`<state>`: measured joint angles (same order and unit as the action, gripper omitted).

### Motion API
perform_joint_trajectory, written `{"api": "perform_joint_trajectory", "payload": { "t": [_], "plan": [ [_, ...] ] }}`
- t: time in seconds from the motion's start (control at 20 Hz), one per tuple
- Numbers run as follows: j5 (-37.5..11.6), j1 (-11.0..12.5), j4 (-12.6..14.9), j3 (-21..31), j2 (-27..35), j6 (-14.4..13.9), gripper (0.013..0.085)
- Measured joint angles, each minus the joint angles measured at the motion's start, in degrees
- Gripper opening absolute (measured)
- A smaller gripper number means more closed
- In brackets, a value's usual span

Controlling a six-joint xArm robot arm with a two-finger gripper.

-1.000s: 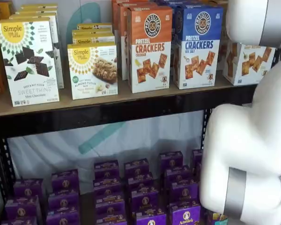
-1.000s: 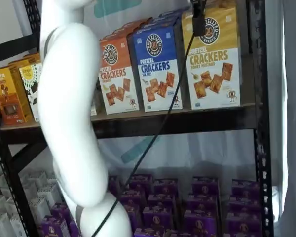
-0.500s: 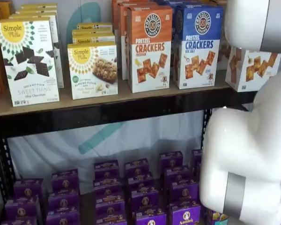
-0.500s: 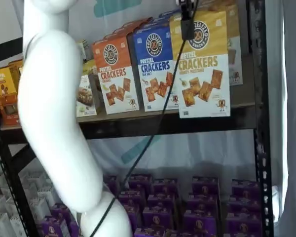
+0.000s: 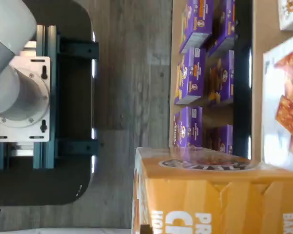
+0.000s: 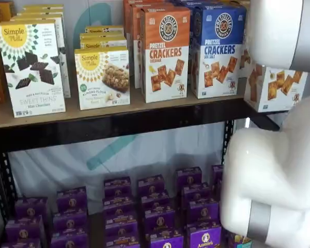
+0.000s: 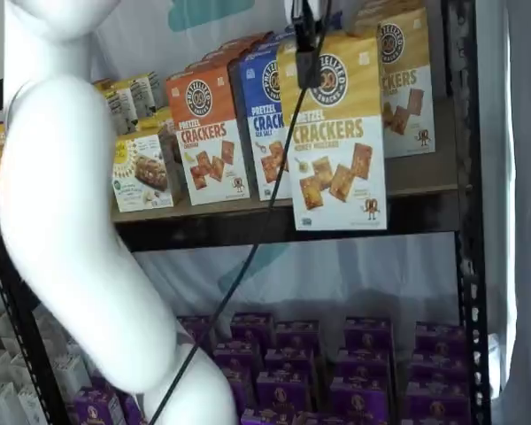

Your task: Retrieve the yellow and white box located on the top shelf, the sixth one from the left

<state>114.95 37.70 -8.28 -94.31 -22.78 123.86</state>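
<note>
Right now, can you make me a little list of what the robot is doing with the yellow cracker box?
held box: yellow and white box, hanging in front of the top shelf, clear of the board
pincer: pincer, shut on the box's top edge
box behind it: another yellow pretzel cracker box, on the shelf
neighbours: blue Pretzel Crackers box, orange Pretzel Crackers box
lower shelf: purple Annie's boxes

The arm (image 7: 71,230) consists of smooth, rounded white links with grey joint bands, and a thin black cable (image 7: 248,257) runs alongside it.
</note>
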Motion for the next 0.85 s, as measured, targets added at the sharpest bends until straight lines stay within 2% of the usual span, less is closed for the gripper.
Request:
{"api": "perform_joint_trajectory", "payload": {
  "t": [0.45, 0.85],
  "plan": [
    [0.2, -3.9, 1.1, 6.3, -5.4, -3.3, 0.0570],
    [0.7, -5.4, 0.9, 8.4, -7.3, -5.0, 0.0570]
  ]
}}
